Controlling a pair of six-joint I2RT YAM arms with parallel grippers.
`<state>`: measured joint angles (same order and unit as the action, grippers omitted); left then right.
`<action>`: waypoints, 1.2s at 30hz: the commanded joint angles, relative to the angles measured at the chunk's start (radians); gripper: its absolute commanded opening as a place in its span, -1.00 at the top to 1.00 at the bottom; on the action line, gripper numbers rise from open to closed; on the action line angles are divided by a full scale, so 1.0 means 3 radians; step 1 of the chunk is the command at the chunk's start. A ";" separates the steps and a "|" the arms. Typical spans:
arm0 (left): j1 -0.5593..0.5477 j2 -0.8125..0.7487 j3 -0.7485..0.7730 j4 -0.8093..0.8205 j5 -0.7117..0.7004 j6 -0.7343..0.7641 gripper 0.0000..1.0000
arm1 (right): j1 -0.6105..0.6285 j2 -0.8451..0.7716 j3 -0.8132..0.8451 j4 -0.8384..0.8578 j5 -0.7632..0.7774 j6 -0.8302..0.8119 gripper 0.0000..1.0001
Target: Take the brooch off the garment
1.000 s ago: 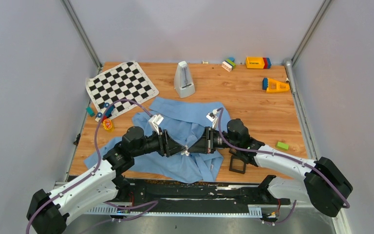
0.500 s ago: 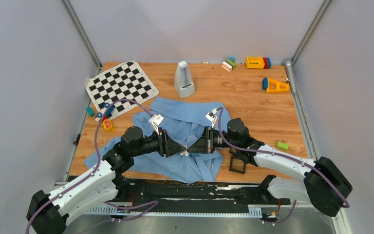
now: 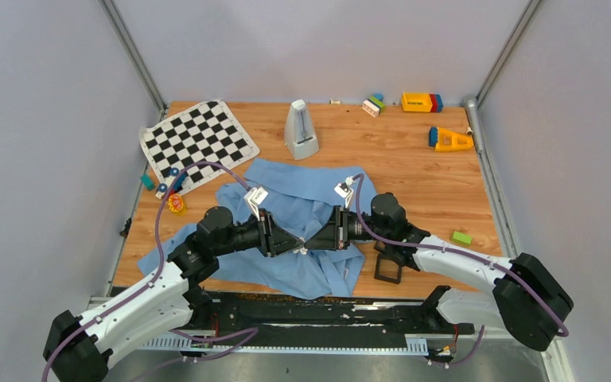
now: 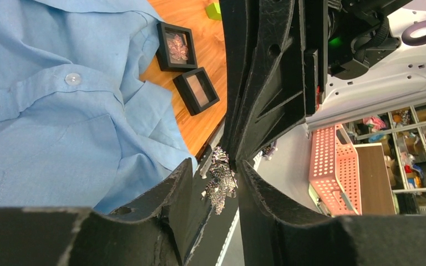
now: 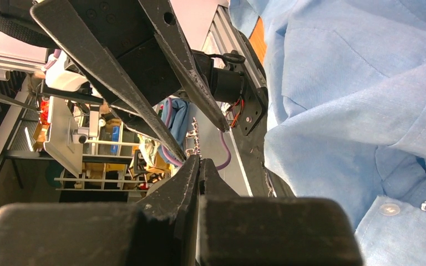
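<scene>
1. Currently the brooch [image 4: 220,180] is off the fabric, hanging in the air just above the shirt [image 3: 302,195], over its near hem.
2. Right gripper [image 5: 199,160]: jaws pressed together, pinching the brooch's edge at the very tips. Reads as the carrying grip.
3. Left gripper [image 5: 205,143]: jaws spread a little, one finger on either side of the brooch. Can't tell whether either pad touches it. It sits tip to tip with the right gripper, so I'd judge it's there to steady the piece or take it over.
4. No cloth shows between the jaws in either wrist view, so the pin looks free. The shirt lies slack underneath.
5. Two small black display boxes [image 4: 197,91] sit on the wood just off the shirt's right hem, one with a leaf-shaped ornament inside. Likely drop spot, my guess.
6. Risk: the tip grip is thin, so the piece could twist or fall back onto the shirt.
</scene>
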<state>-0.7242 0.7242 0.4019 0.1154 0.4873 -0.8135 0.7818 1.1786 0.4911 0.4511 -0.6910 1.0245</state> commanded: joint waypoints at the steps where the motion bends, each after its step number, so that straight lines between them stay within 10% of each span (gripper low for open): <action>1: -0.0004 -0.0009 -0.0010 0.0133 0.0053 0.0012 0.17 | 0.0000 0.0040 0.0069 0.0286 -0.0080 0.0107 1.00; 27: -0.0004 -0.0015 0.0204 -0.0582 -0.0124 0.0409 0.59 | -0.0021 0.0075 0.0072 0.0339 -0.0185 0.0259 1.00; 36: -0.0004 -0.0279 0.0187 -0.0574 -0.0186 0.0212 0.19 | -0.0063 0.0071 0.0035 0.0210 -0.0194 0.0149 1.00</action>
<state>-0.7292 0.6983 0.4480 -0.0250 0.4648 -0.7494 0.7746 1.2114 0.4904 0.4843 -0.7246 1.0767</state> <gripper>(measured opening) 0.374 0.014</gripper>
